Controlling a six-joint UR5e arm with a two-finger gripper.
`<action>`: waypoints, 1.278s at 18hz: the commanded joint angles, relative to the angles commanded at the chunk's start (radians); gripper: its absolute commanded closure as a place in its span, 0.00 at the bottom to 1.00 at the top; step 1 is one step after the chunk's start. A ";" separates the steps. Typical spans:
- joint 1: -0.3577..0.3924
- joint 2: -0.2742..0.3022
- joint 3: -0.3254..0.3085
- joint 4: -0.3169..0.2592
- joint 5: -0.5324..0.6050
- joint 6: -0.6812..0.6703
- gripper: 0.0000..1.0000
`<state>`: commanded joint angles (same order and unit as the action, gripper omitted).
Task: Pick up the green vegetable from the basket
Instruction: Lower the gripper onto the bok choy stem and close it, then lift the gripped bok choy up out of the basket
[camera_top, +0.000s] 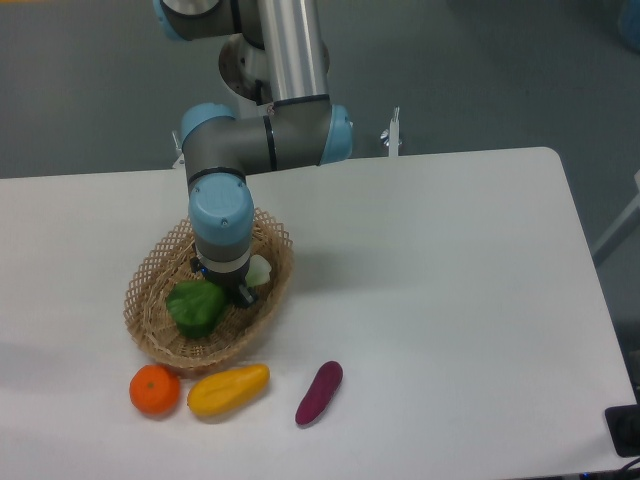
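The end effector (238, 293) is down inside the wicker basket (160, 335), right over the bok choy (197, 307). The wrist hides the fingers, so I can't tell their state. Orange (155, 389), mango (228, 389) and eggplant (319, 392) sit at the basket's 6 o'clock on the worktop (450, 280).

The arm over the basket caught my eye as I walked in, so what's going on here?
A single robot arm reaches down into the wicker basket, its gripper at the green vegetable, which looks tilted. The wrist hides the fingers, so I can't tell their state. An orange, a yellow fruit and a purple vegetable lie on the table in front.
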<state>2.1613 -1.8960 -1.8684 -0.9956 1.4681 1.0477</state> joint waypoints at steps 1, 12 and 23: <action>0.003 0.000 0.002 0.000 -0.002 0.000 0.75; 0.112 0.035 0.113 -0.084 -0.037 0.002 0.75; 0.261 0.025 0.232 -0.118 -0.038 0.055 0.75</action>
<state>2.4220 -1.8714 -1.6369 -1.1137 1.4297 1.1028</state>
